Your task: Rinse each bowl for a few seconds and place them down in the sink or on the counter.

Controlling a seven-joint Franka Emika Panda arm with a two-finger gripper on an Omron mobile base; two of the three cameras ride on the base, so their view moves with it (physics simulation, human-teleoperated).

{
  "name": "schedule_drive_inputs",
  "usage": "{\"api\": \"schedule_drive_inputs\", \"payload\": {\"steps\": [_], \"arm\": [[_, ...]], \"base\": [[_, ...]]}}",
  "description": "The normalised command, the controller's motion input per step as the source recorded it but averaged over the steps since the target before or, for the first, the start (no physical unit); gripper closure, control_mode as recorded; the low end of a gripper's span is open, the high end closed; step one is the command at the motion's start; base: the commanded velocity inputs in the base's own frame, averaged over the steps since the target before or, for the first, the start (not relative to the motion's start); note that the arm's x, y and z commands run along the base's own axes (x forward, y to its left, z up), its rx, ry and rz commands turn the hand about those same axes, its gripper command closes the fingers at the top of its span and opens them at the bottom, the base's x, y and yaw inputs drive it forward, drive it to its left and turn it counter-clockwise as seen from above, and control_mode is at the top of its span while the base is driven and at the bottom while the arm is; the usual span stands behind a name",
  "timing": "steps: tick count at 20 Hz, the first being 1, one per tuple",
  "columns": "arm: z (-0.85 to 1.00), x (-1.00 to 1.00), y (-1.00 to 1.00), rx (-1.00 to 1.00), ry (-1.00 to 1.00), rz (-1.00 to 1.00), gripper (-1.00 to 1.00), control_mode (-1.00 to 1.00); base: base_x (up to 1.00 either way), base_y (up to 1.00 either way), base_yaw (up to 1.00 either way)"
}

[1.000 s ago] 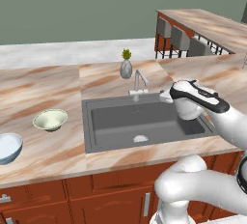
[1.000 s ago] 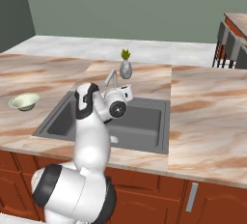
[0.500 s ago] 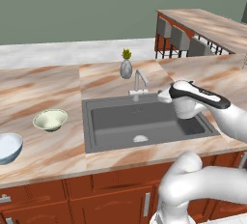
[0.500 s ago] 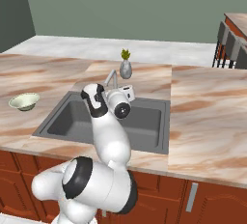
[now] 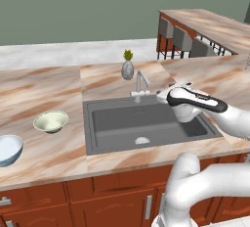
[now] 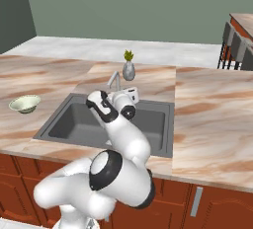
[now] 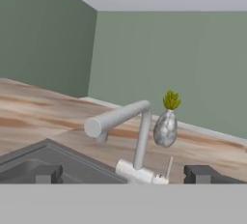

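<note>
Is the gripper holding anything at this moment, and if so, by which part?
Nothing is held. The gripper is open and empty, facing the faucet; both bowls sit untouched on the counter.

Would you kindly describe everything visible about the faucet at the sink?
The faucet is slim, silver and metallic-looking: an upright stem on a pale base, with a thin side lever and a tubular spout angled out over the dark grey sink. It stands on the marble counter at the basin's back edge, in front of the small grey vase. No water shows. The open gripper faces it, not touching.

Kitchen: sink, faucet, wood cabinets.
</note>
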Motion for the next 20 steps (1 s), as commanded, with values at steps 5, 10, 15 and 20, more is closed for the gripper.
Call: {"api": "schedule_drive_inputs", "payload": {"steps": [5, 10, 15, 20], "arm": [[-0.06, 0.33, -0.03, 0.02, 0.01, 0.01, -1.00, -1.00], [-0.07, 0.35, -0.02, 0.02, 0.00, 0.02, -1.00, -1.00], [-0.10, 0.33, -0.08, 0.02, 0.00, 0.03, -1.00, -1.00], [-0.14, 0.29, -0.15, 0.03, 0.00, 0.04, -1.00, -1.00]], "base": [[0.00, 0.00, 0.00], [0.00, 0.00, 0.00], [0.00, 0.00, 0.00], [0.00, 0.00, 0.00]]}}
